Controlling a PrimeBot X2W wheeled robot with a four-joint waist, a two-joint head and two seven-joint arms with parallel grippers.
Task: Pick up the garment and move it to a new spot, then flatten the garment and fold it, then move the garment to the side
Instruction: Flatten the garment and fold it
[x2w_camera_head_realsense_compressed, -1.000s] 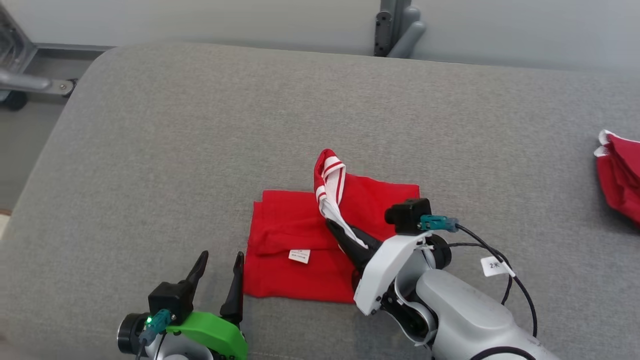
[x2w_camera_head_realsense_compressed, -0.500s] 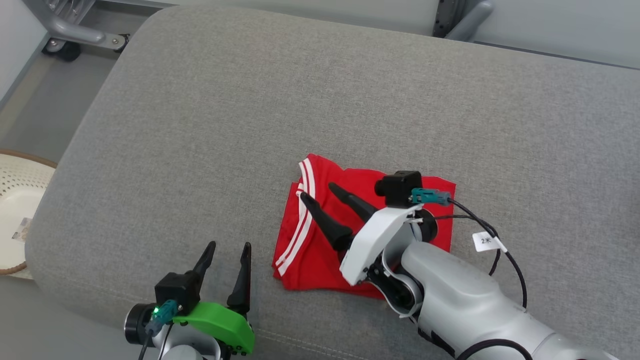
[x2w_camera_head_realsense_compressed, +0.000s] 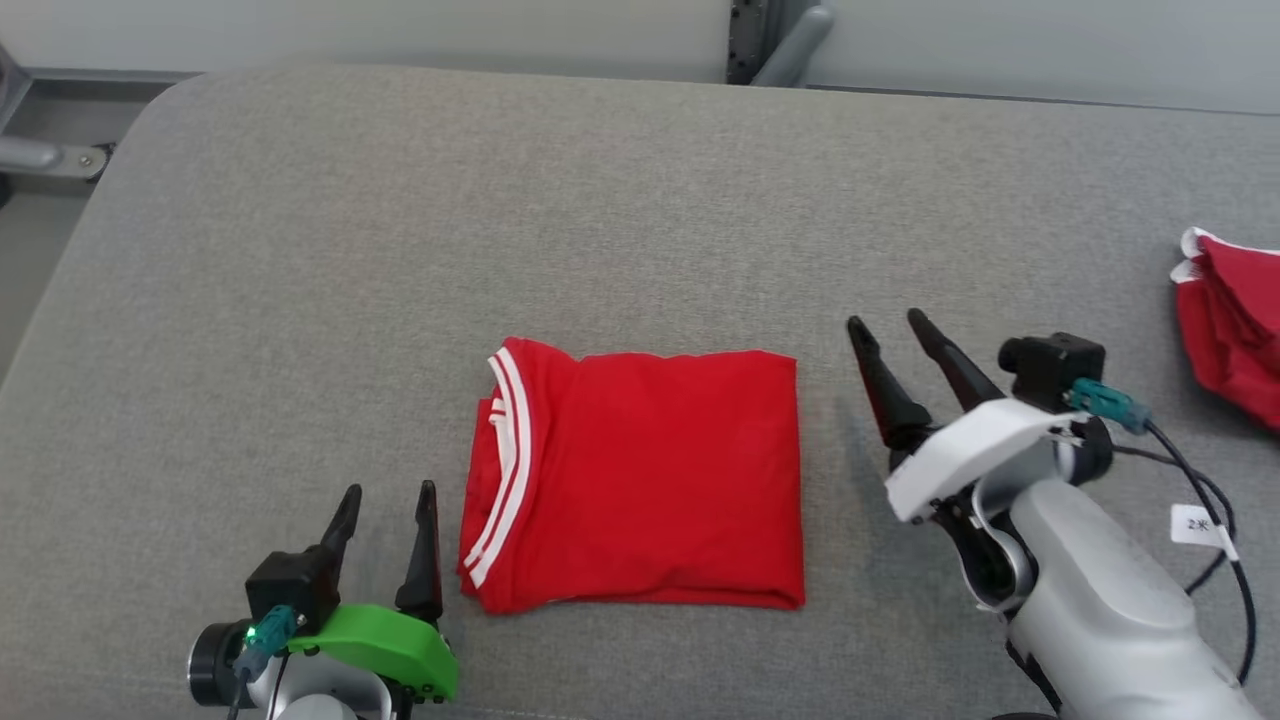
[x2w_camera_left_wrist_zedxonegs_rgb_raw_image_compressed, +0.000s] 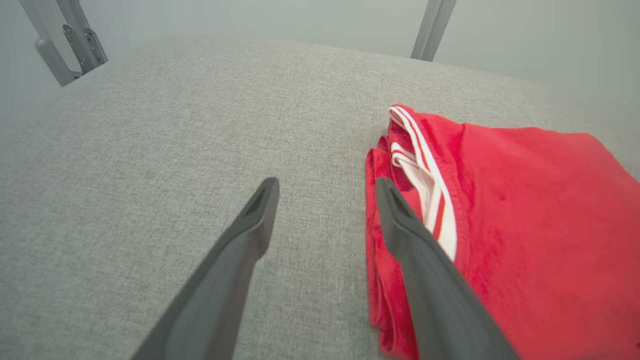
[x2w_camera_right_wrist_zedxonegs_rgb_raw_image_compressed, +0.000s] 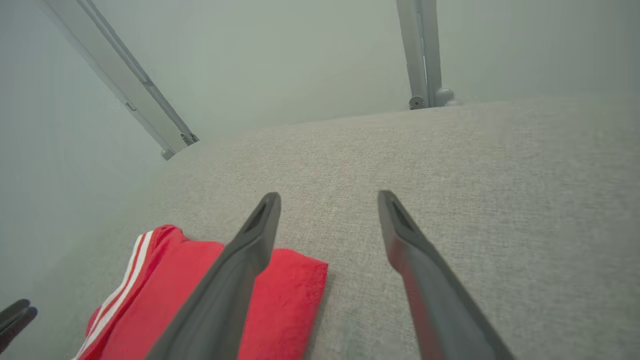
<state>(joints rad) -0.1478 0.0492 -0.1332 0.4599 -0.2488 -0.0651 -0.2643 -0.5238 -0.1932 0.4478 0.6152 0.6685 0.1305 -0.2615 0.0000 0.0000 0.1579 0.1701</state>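
The red garment (x2w_camera_head_realsense_compressed: 640, 480) lies folded into a neat rectangle at the lower middle of the head view, flat on the grey fabric worktop (x2w_camera_head_realsense_compressed: 400, 220). Its white-striped trim (x2w_camera_head_realsense_compressed: 510, 440) runs down the fold's left edge.

The left pincer (x2w_camera_head_realsense_compressed: 390, 490) sits at the lower left of the frame, just beside the garment's striped edge, with its fingers apart and nothing between them. In the left wrist view, the left pincer (x2w_camera_left_wrist_zedxonegs_rgb_raw_image_compressed: 326, 185) points over bare fabric, and one finger overlaps the garment (x2w_camera_left_wrist_zedxonegs_rgb_raw_image_compressed: 525, 210) at its left border; whether it touches the cloth cannot be told.

The right pincer (x2w_camera_head_realsense_compressed: 885, 325) stands at the right of the frame, near the garment's right edge but clear of it, with its fingers spread and empty. The right wrist view shows the same gap (x2w_camera_right_wrist_zedxonegs_rgb_raw_image_compressed: 328, 197), with the garment (x2w_camera_right_wrist_zedxonegs_rgb_raw_image_compressed: 280, 295) at the lower left.

A second red cloth (x2w_camera_head_realsense_compressed: 1235, 340) lies at the right edge of the head view, well apart from the folded garment.
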